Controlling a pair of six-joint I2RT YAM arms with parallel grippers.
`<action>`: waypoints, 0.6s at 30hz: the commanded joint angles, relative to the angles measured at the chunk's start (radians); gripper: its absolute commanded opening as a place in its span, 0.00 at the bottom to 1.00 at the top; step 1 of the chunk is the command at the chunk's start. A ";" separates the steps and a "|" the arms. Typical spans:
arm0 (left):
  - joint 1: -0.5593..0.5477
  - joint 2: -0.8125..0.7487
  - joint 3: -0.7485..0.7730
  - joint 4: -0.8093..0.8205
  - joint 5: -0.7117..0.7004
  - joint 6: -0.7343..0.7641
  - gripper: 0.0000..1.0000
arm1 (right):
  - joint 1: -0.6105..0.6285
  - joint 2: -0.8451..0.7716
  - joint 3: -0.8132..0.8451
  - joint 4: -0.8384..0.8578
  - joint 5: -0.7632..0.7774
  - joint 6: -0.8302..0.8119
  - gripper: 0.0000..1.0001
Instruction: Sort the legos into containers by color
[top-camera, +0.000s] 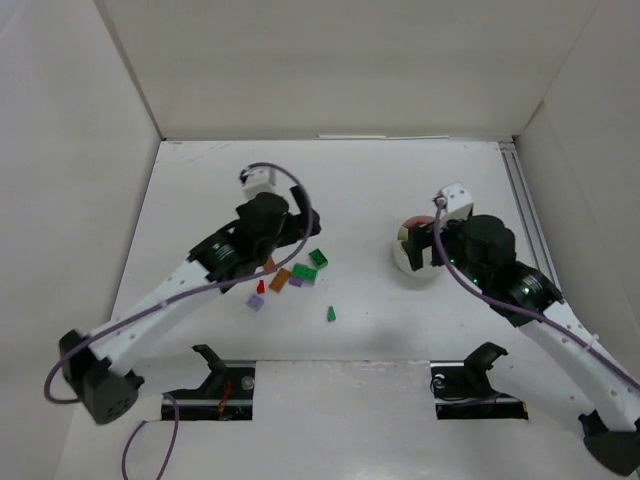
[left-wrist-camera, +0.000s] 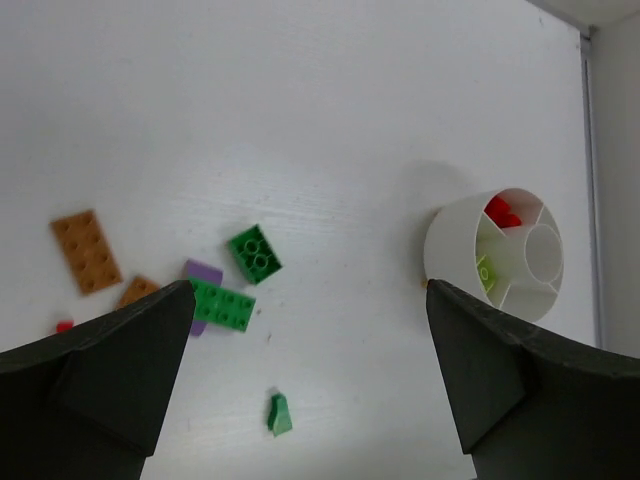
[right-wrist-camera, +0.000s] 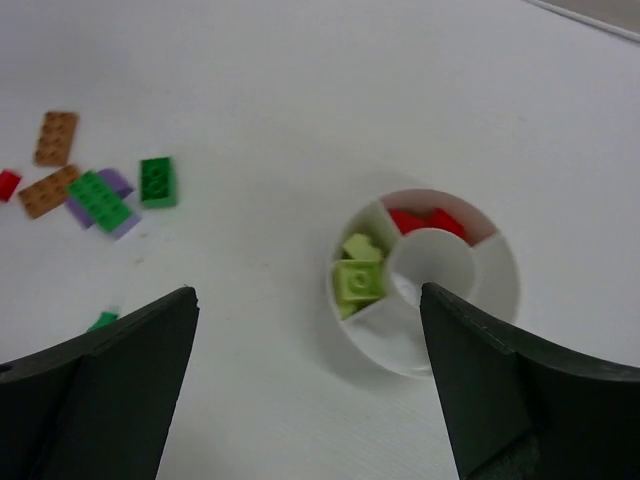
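Although the top view takes in the whole white desk and both arms, it hides much of the dish. The left arm reaches out over the loose bricks. The right arm ends above the round white dish, and its gripper covers mainly the middle and the 3 o'clock side.

Each wrist view shows its own jaws spread wide, the dark fingers at the lower corners with nothing held between them. The right wrist view looks straight into the dish: red bricks lie in the wedge at 12 o'clock of the central cup and lime bricks in the wedge at 9 o'clock. The left wrist view shows the dish from the side, clear of the frame's right edge.

The rest of the legos lie loose on the desk at 9 o'clock of the dish, well apart from it. The left wrist view shows them sharpest: an orange-brown plate, a long green brick overlapping a lilac brick, and a square green brick. A small green piece lies alone. A tiny red brick is half hidden by the left finger. Only the top view shows a second lilac brick. In the right wrist view the long green brick is blurred.
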 joint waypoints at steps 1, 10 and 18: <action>0.001 -0.184 -0.180 -0.210 -0.117 -0.270 1.00 | 0.264 0.094 0.018 0.127 0.117 -0.010 0.96; 0.011 -0.590 -0.336 -0.624 -0.178 -0.674 1.00 | 0.651 0.792 0.349 0.241 0.344 0.237 0.74; 0.011 -0.639 -0.195 -0.790 -0.300 -0.831 1.00 | 0.682 1.183 0.615 0.336 0.228 0.337 0.58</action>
